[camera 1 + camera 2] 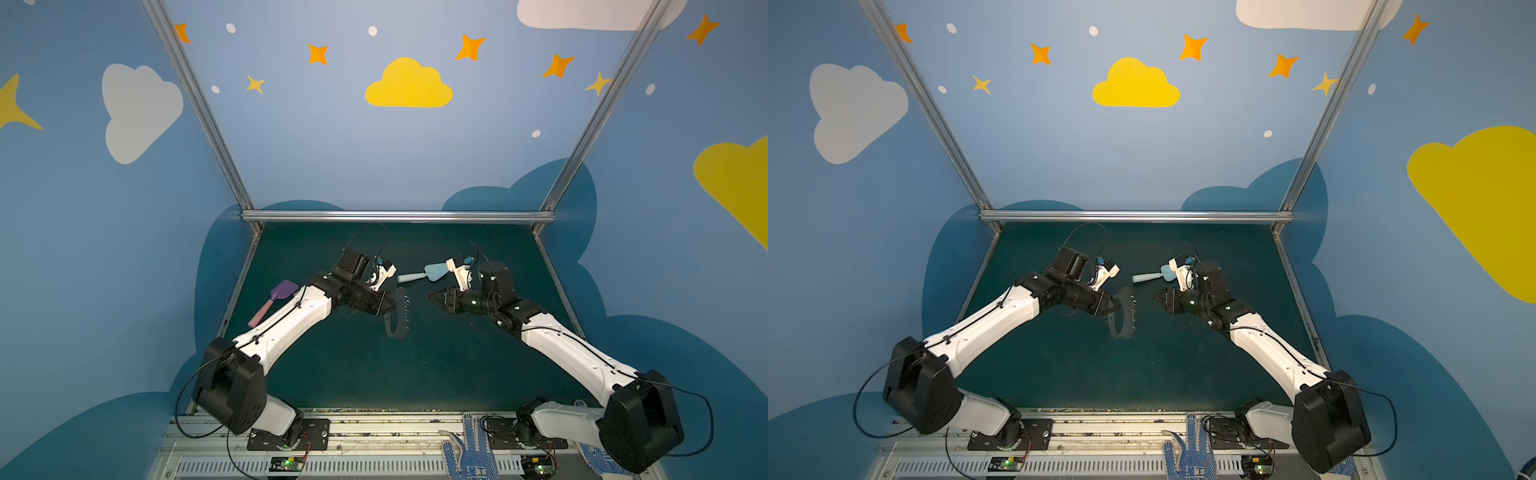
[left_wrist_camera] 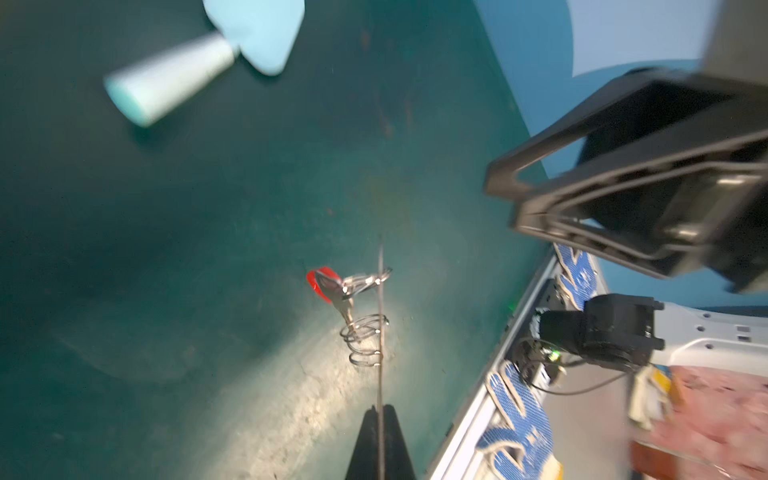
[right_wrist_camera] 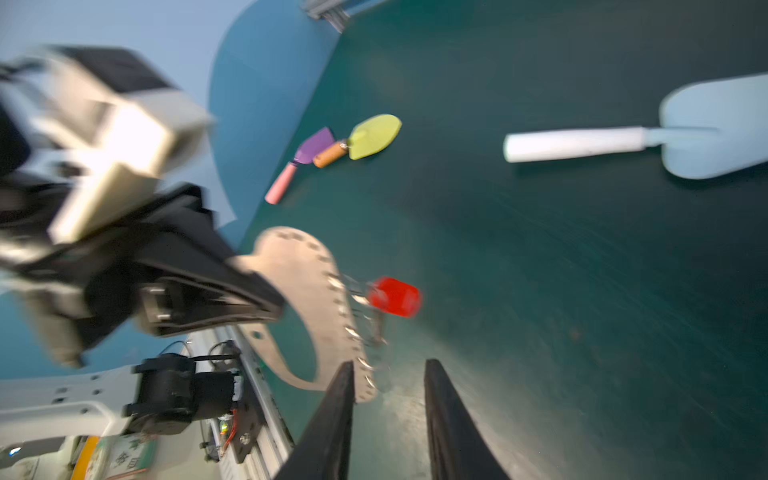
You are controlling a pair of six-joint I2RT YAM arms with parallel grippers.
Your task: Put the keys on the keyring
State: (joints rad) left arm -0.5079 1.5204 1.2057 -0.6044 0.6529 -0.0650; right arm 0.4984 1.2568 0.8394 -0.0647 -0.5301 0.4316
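Note:
My left gripper [image 1: 388, 306] is shut on the keyring [image 1: 397, 318], a flat grey plate held upright above the green mat in both top views. In the left wrist view the keyring [image 2: 380, 257] shows edge-on between the closed fingertips [image 2: 365, 432], with several wire rings along it. The keys [image 2: 332, 286], a small silver key with a red tag, hang from one of those rings. The right wrist view shows the keyring [image 3: 303, 282] broadside and the red tag [image 3: 395, 297] beside its holed edge. My right gripper [image 3: 390, 365] is open and empty, a short way from the plate.
A light blue toy shovel [image 1: 419, 274] lies behind the grippers. A purple shovel with a pink handle [image 1: 274, 301] lies at the mat's left edge, and a yellow-green one [image 3: 370, 137] beside it. Blue-dotted gloves [image 1: 469, 449] rest on the front rail.

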